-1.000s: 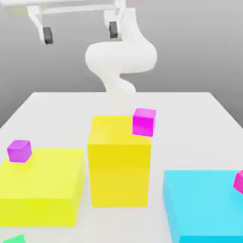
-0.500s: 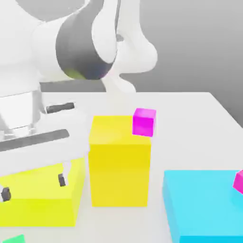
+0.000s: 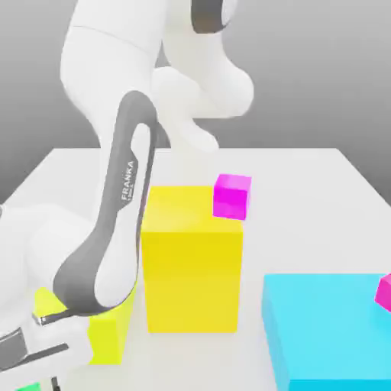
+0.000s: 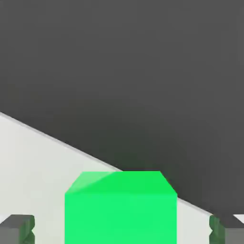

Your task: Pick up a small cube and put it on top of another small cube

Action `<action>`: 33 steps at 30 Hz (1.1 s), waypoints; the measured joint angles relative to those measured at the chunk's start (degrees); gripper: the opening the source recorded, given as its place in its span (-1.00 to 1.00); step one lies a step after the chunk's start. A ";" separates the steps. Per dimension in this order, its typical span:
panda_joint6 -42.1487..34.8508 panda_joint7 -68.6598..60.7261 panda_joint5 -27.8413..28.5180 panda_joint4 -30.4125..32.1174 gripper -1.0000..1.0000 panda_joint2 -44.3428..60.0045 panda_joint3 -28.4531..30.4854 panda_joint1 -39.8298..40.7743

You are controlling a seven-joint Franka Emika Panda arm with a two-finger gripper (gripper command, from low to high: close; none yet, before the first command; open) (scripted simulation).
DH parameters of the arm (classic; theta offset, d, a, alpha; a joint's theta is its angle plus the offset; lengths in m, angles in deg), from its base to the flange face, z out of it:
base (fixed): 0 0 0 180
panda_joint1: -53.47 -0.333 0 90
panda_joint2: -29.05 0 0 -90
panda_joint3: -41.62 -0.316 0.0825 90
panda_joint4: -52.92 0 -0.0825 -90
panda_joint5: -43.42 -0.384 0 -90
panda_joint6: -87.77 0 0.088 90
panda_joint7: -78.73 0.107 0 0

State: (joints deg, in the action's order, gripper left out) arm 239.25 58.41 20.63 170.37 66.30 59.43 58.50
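While the arm [image 3: 114, 229] reached down over the near corner of the tabletop [image 3: 305, 198] at the exterior view's left, the hand view showed the gripper [image 4: 122, 228] with its two dark fingertips [image 4: 17, 228] standing apart on either side of the small green cube [image 4: 121, 209]. A clear gap remained between each fingertip and the cube's flanks, so the gripper was not clamped on it. The cube sat flat on the white tabletop, close to its edge, with dark background beyond.

From the exterior view, a sliver of the same green cube [image 3: 27, 387] showed at the bottom edge, under the arm's wrist. The low yellow block [image 3: 111, 328] was largely covered by the arm. The tall yellow block [image 3: 192, 267] stood mid-table, with a magenta cube [image 3: 231, 196] resting on its far right corner. The cyan block [image 3: 328, 328] sat at the exterior view's right, and a second magenta cube [image 3: 384, 292] lay on it at the frame's edge.
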 joint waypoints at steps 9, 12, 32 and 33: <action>-5.52 2.81 3.57 2.37 -1.00 -7.67 3.78 -2.59; -8.26 6.19 4.60 5.38 -1.00 -12.57 6.78 -3.01; -17.43 42.71 31.31 28.94 -1.00 -50.11 16.10 5.88; -17.66 44.67 32.89 30.16 -1.00 -52.02 15.57 7.29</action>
State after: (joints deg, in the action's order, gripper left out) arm 221.59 103.07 53.52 200.53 14.27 75.00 65.79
